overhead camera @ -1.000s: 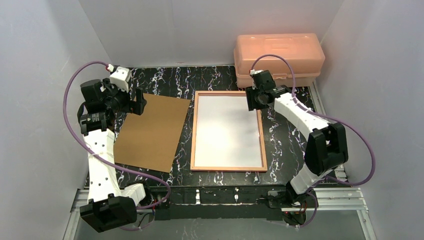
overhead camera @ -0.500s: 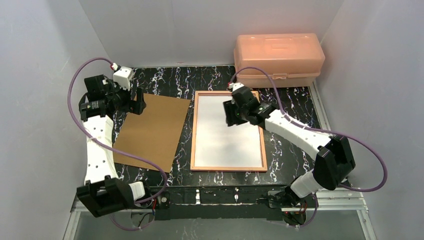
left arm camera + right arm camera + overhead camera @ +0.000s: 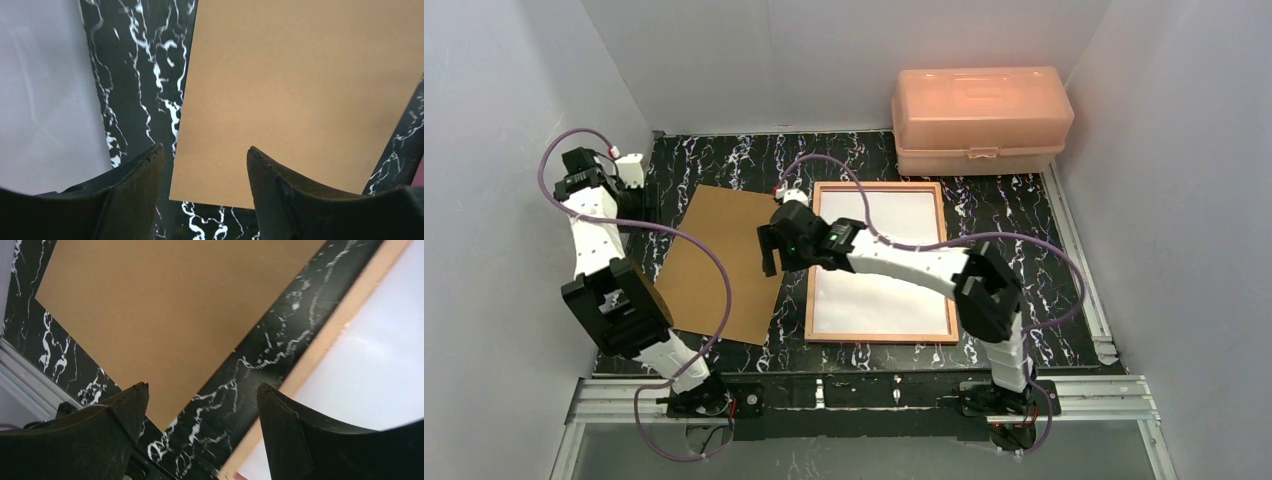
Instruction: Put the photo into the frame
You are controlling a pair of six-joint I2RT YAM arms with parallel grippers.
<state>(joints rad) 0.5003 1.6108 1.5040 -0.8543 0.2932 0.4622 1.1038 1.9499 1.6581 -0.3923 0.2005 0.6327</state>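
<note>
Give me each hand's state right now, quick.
Left hand: open, empty, above the brown board edge.
Right hand: open, empty, over the gap between the brown board and the frame.

Overhead, the right arm (image 3: 904, 265) lies across the frame (image 3: 879, 338), covering part of its left rail and a strip of the photo (image 3: 894, 300), of which only a blank white side shows. The left arm (image 3: 614, 300) covers the near left corner of the brown board (image 3: 724, 250). The left gripper (image 3: 205, 150) cannot be made out overhead, dark against the dark table (image 3: 1024, 290). Both wrist views cut the board off at the top edge.
</note>
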